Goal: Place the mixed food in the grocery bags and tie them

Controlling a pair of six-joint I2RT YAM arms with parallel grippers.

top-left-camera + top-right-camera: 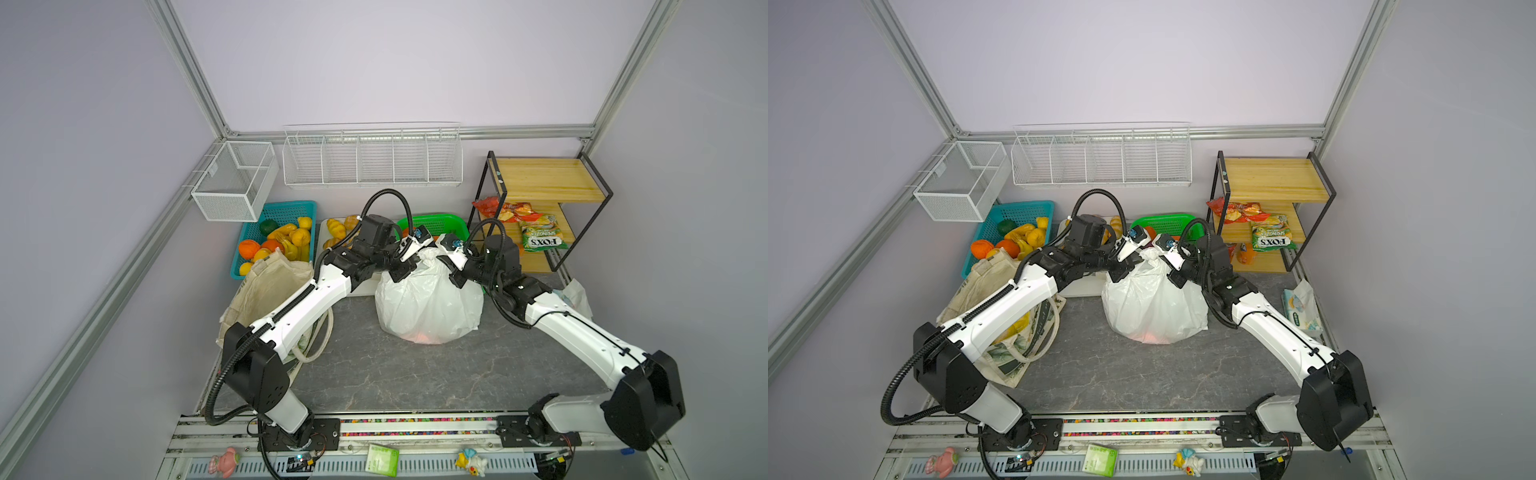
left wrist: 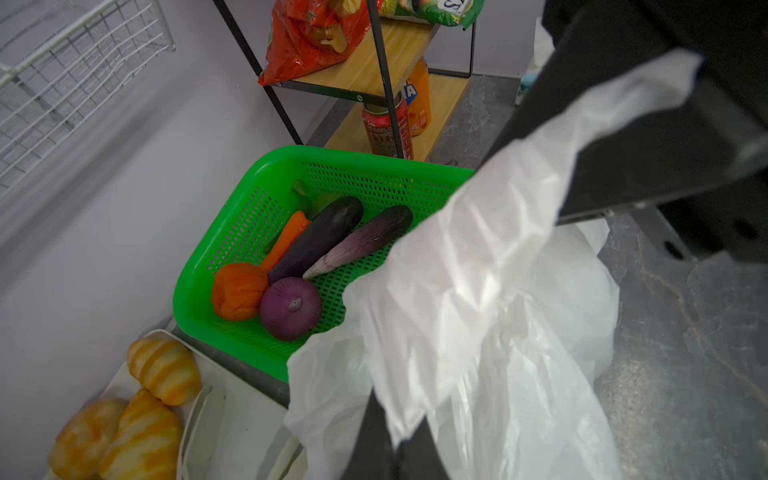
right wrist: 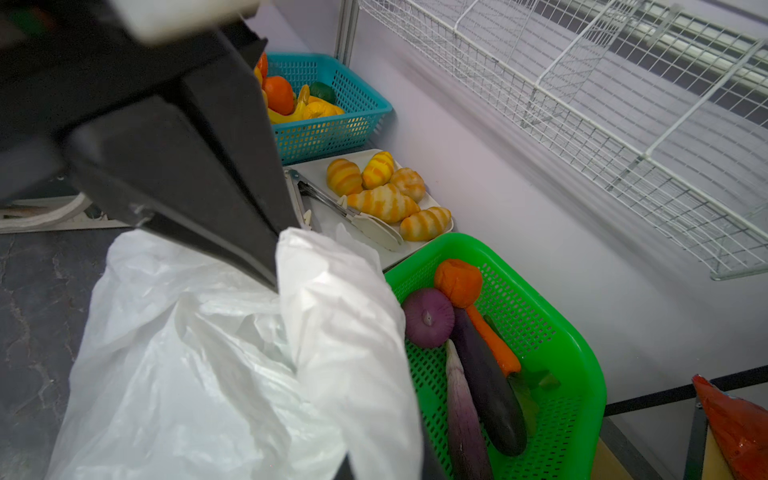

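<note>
Pale lilac walls and an aluminium frame close in a grey marbled tabletop (image 1: 415,374). A white mesh basket (image 1: 232,183) hangs on the left wall, and a long wire rack (image 1: 374,162) runs along the back wall.

Far left on the table, a teal basket (image 1: 291,205) holds oranges (image 1: 248,248) and lemons (image 1: 304,222). In front of it the canvas tote (image 1: 266,286), cream with a green print, slumps at the table's left edge under the left arm. A yellow packet (image 1: 1017,328) shows inside its mouth.

Next comes a white tray (image 3: 316,174) with striped croissants (image 3: 382,201) and tongs (image 3: 332,199). Beside it a green basket (image 2: 216,249) contains a carrot (image 2: 286,239), two aubergines (image 2: 320,239), a purple onion (image 2: 291,307) and an orange round vegetable (image 2: 239,291).

The white plastic bag (image 1: 428,303) stands mid-table, just in front of the tray and green basket, bulging, with something reddish showing through near its base. The left gripper (image 1: 400,272) and right gripper (image 1: 458,277) sit at its top, close together. Each has its jaws closed tight on a twisted strip of the bag's handle.

At the right a black-framed shelf rack (image 1: 548,178) carries a red packet (image 1: 494,208) and a green packet (image 1: 542,232) printed "FOX'S", upside down in both top views. Drink cans (image 2: 386,129) stand on its lowest board. A small printed packet (image 1: 1302,307) lies by the table's right edge.

Bare tabletop lies open in front of the bag, between the two arms.
</note>
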